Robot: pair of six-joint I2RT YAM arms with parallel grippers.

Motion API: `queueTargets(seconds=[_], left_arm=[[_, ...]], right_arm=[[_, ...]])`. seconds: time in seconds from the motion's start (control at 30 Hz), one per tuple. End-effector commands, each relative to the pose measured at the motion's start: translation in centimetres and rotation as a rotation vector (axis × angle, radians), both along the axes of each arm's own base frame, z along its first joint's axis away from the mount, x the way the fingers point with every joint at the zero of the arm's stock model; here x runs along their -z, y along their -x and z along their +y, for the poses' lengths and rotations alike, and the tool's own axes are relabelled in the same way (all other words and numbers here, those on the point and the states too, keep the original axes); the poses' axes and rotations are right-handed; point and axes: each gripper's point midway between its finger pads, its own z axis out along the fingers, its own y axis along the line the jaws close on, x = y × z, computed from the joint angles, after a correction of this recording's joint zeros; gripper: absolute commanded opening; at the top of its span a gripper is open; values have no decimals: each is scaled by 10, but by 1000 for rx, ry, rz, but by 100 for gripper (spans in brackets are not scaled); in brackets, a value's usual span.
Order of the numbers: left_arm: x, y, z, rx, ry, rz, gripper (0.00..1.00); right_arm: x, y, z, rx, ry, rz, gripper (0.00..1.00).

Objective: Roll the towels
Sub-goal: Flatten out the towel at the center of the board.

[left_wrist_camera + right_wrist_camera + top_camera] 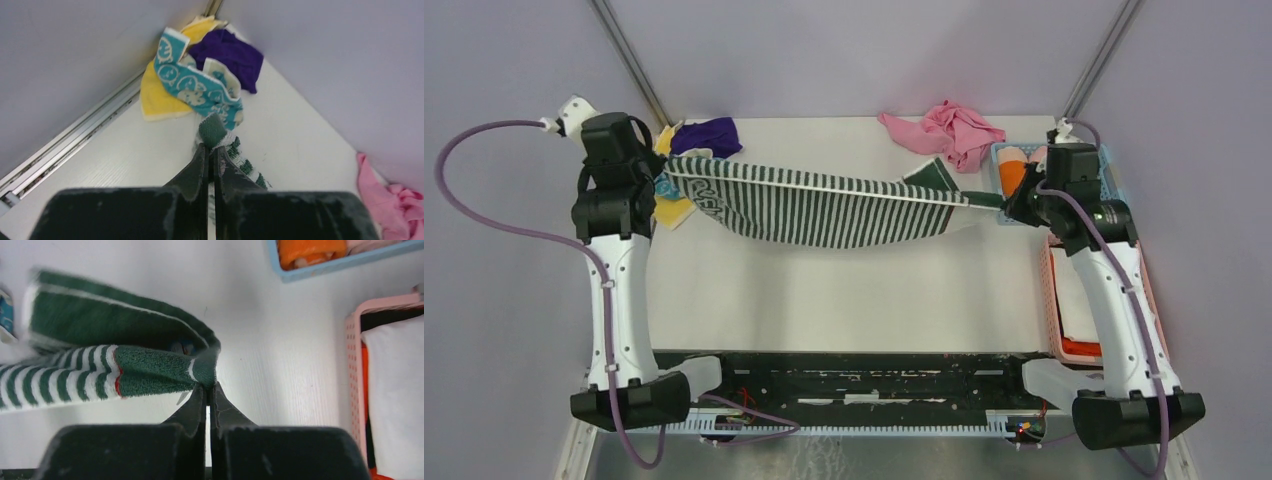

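**Striped towel held taut in the air, needs a flat lay-down**

The left end effector [210, 149] is clamped on one corner of the striped towel [824, 208], just in front of the teal towel [192, 85] heap at the far-left corner. The striped towel hangs between both arms above the counter [844, 300], sagging mid-span. The right end effector [209, 387] is pinched shut on the opposite corner, near the blue bin [1001, 152].

We'd lower both corners together with even tension and land on the bare middle, away from the heap and the pink towel [949, 130]. That way it lies wrinkle-free for rolling.
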Motion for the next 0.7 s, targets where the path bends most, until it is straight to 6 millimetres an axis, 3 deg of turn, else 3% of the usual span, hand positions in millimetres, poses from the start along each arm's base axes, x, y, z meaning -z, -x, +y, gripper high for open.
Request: queueTargets(seconds=[0.0,0.13,0.27,0.4,0.47,0.53,0.6,0.67], left_arm=[[-66,40,10,-55,-82,-102,3],[-105,94,10,-95,-128,-206,3],[-136,159,5,-127,-163,-342,5],[-155,195,1,-135,-183,-423,6],[-151,192,-2,-116,-178,-417,7],[-135,176,-5,-80,-168,-376,7],[-110,151,-8,-35,-152,-308,8],[-72,121,-13,28,-126,-205,8]], right_arm=[[-60,25,-29,103,82,-105,0],[-111,61,-38,121,102,-248,0],[-146,106,-45,128,116,-350,0],[-173,139,-51,140,126,-436,0],[-178,143,-52,140,128,-449,0],[-174,137,-50,133,130,-430,0],[-159,122,-50,132,138,-385,0],[-135,98,-47,125,141,-314,0]])
